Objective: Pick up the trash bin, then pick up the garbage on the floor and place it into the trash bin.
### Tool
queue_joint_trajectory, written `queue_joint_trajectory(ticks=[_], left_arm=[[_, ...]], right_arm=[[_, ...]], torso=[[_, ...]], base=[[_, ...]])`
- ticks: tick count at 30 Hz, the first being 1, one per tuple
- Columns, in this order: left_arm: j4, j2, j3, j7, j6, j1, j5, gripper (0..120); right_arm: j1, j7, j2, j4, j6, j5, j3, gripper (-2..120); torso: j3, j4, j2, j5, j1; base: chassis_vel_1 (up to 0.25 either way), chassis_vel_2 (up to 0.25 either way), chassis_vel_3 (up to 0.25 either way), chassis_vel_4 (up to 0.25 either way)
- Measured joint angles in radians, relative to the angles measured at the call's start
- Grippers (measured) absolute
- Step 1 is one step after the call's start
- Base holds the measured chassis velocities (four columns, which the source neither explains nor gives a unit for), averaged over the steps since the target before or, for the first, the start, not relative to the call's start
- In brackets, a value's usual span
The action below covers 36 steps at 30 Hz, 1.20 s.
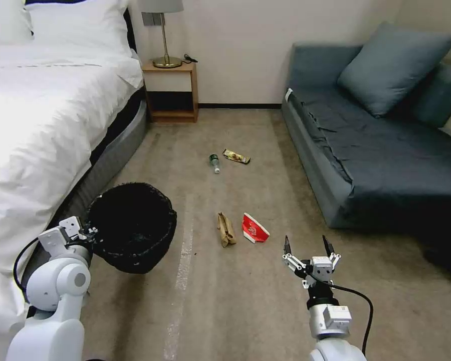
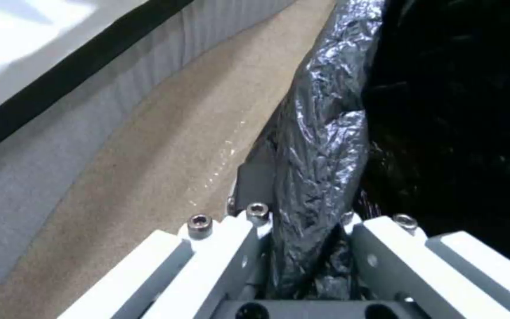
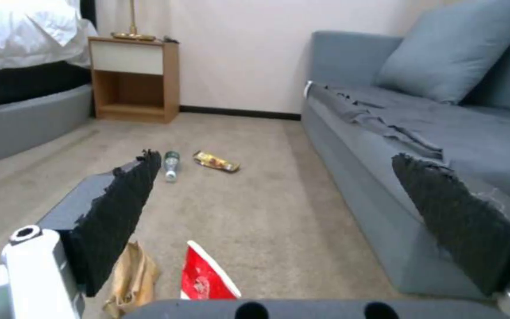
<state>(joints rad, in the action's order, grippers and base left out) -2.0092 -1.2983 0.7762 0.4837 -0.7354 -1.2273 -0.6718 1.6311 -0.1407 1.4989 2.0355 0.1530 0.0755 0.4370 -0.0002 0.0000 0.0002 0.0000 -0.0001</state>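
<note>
At the lower left of the head view, the left gripper (image 1: 87, 231) holds the trash bin (image 1: 133, 233) by its near rim, the bin tilted with its black-lined mouth facing up and toward the camera, beside the bed (image 1: 40, 115). In the left wrist view the white fingers (image 2: 231, 248) close on either side of a fold of the crinkled black bag (image 2: 317, 146) draped over the rim, with the floor (image 2: 166, 150) and the grey bed base running past behind it. At the lower right of the head view, the right gripper (image 1: 308, 246) hangs low over the carpet with its two dark fingers spread apart and nothing between them. Just ahead of it, in the lower centre of the frame, lie the red-and-white carton (image 1: 254, 228) and, close beside it to the left, the crumpled tan paper strip (image 1: 226, 229). Farther up the frame, in the middle of the floor, the small green bottle (image 1: 215, 163) and the gold-brown snack wrapper (image 1: 236, 156) rest near each other. A nightstand (image 1: 171, 90) stands at the upper centre against the wall, and a blue-grey sofa (image 1: 386, 145) fills the right side.
</note>
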Motion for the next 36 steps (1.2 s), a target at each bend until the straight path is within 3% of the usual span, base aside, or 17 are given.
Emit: queue_joint_trajectory(ticks=[36], left_arm=[[0.027, 0.010, 0.008, -0.009, 0.000, 0.019, -0.007, 3]], right_arm=[[-0.032, 0.007, 0.001, -0.053, -0.004, 0.020, -0.013, 100]], torso=[[0.000, 0.0000, 0.000, -0.0001, 0.000]], base=[[-0.109, 0.112, 0.109, -0.109]])
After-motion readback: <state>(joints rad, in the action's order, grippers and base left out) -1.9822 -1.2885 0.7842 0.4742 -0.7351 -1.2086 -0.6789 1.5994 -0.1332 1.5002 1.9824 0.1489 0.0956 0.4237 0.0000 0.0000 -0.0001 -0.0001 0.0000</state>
